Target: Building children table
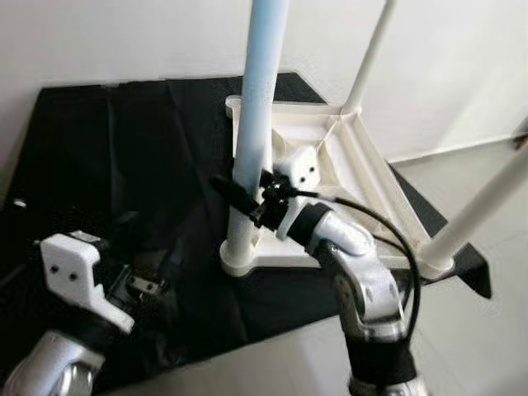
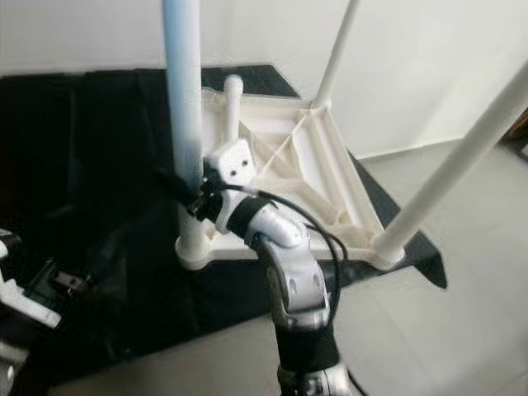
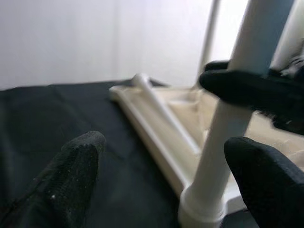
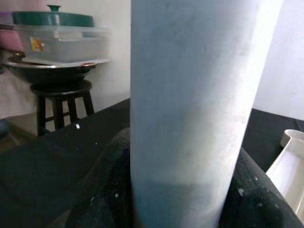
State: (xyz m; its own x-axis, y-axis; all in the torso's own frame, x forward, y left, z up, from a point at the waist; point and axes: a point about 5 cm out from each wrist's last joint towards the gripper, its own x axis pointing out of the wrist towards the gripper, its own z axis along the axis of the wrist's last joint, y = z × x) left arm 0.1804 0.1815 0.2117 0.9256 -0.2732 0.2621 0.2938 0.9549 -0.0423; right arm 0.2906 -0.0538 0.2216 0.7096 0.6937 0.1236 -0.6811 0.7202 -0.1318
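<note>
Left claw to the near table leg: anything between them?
Nothing visible. The left claw is open and points at the near leg across bare black cloth. The right claw is already shut on that leg higher up, so the free stretch is below it, near the socket of the upturned tabletop.

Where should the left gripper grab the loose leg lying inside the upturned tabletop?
Probably mid-shaft on the loose leg, coming from above with fingers straddling it crosswise: it lies flat in the tabletop frame, so its ends sit near rim and ribs. The right gripper is shut on the blue-tinted leg beside it, so stay clear.
</note>
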